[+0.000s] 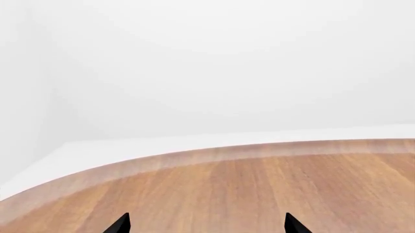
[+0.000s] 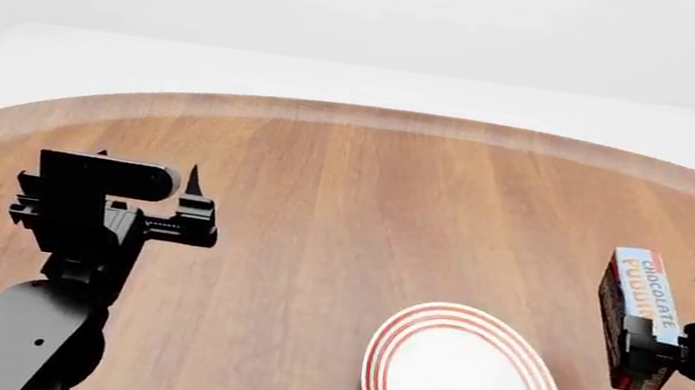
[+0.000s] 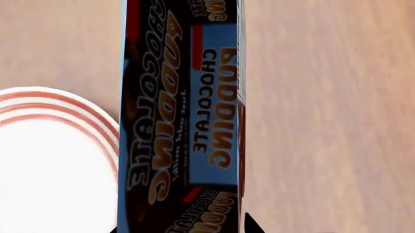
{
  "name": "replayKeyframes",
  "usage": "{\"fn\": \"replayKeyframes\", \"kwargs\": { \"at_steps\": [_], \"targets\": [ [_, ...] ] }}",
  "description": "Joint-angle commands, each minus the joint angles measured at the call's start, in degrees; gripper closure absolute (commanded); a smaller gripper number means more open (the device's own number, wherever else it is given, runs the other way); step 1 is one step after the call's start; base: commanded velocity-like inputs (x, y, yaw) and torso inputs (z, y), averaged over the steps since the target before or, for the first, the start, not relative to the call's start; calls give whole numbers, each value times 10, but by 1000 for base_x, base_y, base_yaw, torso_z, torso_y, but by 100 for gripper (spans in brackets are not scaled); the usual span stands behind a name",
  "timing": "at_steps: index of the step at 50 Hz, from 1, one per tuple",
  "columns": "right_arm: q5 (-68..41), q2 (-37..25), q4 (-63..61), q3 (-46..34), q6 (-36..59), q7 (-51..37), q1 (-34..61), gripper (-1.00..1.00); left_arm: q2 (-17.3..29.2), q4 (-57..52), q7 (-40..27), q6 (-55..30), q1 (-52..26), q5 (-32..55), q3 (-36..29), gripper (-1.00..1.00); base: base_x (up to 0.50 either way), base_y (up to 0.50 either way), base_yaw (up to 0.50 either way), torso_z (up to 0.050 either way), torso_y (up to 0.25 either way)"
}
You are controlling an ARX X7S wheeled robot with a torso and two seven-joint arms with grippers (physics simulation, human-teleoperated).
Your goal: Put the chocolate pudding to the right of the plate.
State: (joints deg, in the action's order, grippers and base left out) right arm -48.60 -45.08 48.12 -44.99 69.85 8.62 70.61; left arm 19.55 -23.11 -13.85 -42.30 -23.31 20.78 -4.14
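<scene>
At about nine o'clock in the head view the left gripper [image 2: 193, 197] hovered over bare wooden table [image 2: 347, 195], its two dark fingers standing apart with nothing between them; the left wrist view showed the same pair of fingertips [image 1: 120, 224] spread over empty wood near the table's curved edge. This arm looked idle and played no visible part in the job.

Nearer the middle, at roughly five to six o'clock, lay the plate [image 2: 463, 387], flat on the table, white with red rings at its rim, its near edge cut off by the frame.

At three to four o'clock the right gripper [image 2: 685, 345] was clamped on the chocolate pudding [image 2: 638, 319]. The carton sat just beside the plate's right rim, apart from it, with its light blue lettered face turned upward and slightly rightward. In the right wrist view the chocolate pudding [image 3: 181, 121] filled the centre, the plate's rim [image 3: 97, 121] just beside it and open wood on its other side.

Judged from this, the carrying was largely done: the carton was already to the right of the plate. What remained was the setting down and the letting go. Whether its lower end touched the table could not be told, though it appeared to hang slightly above.
</scene>
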Motion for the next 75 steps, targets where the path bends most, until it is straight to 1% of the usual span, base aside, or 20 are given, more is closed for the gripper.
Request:
{"fn": "replayKeyframes", "kwargs": {
  "at_steps": [1,5,16,22,30,46,68,69,75],
  "targets": [
    [37,25,114,-19,-81,48,-12,100,2,-4,-4,-4,0,2,0,-100,0,0,0,0,0],
    [46,32,152,-20,-99,54,-6,100,2,-4,-5,-4,0,2,-1,-100,0,0,0,0,0],
    [60,39,191,-28,-113,66,3,100,5,-9,-7,-8,-1,5,-1,-100,0,0,0,0,0],
    [58,30,173,-30,-101,64,-7,100,5,-8,-8,-7,-2,5,-2,-100,0,0,0,0,0],
    [66,32,180,-38,-105,69,-20,100,6,-8,-9,-5,-1,6,-3,-100,0,0,0,0,0],
    [56,13,108,-46,-89,81,-57,100,7,-5,-10,-3,-2,8,-6,-100,0,0,0,0,0],
    [79,32,152,-62,-114,96,-51,100,10,-11,-14,-5,-3,13,-6,-100,0,0,0,0,0],
    [79,28,139,-67,-109,102,-53,-100,10,-11,-14,-5,-3,13,-6,-100,0,0,0,0,0],
    [82,30,143,-67,-107,100,-42,-100,10,-8,-14,-3,-4,13,-8,-100,0,0,0,0,0]
  ]
}}
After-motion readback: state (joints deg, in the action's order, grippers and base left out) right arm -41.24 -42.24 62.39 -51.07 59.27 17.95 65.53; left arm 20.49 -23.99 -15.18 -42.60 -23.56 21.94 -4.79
